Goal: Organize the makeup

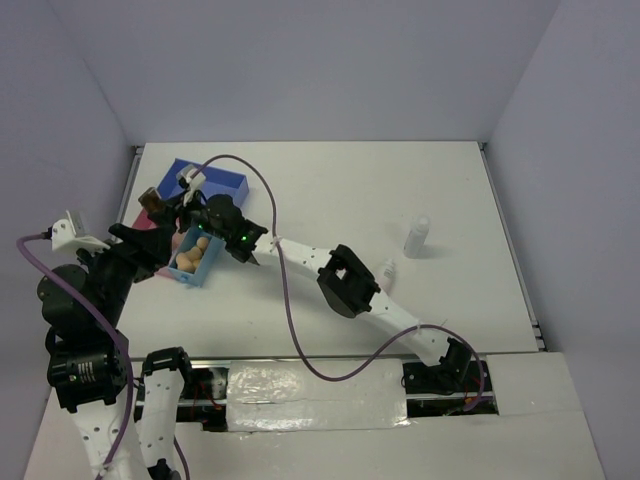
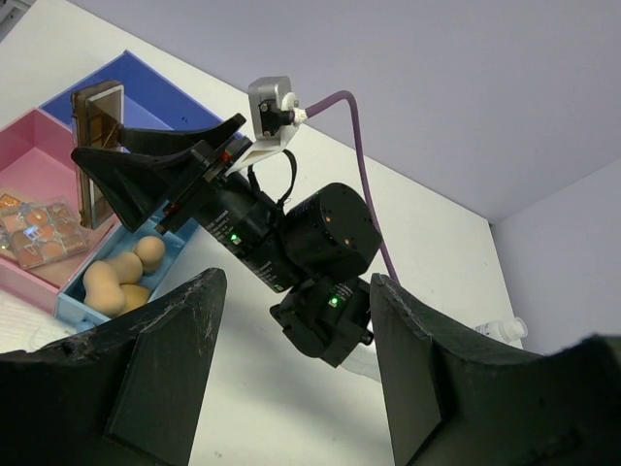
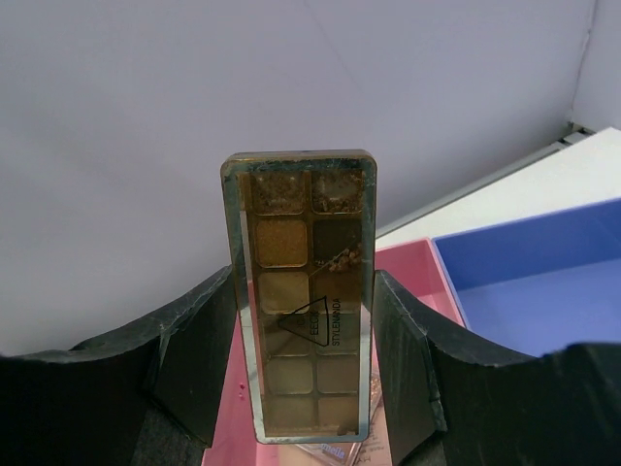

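Fingers of the right hand (image 3: 301,311) clamp the eyeshadow palette (image 3: 301,223) by its long edges, upright above the tray's pink compartment (image 3: 419,277). It looks stiff, light and slick-sided, with crumbly powder, so an edge grip and a gentle lowering suit it. The left hand (image 2: 296,291) gapes empty near the tray.

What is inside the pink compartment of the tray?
A flat eyeshadow palette with orange shades lies in the pink compartment. Part of the compartment is hidden behind the long palette held in the right gripper, so more may lie there.
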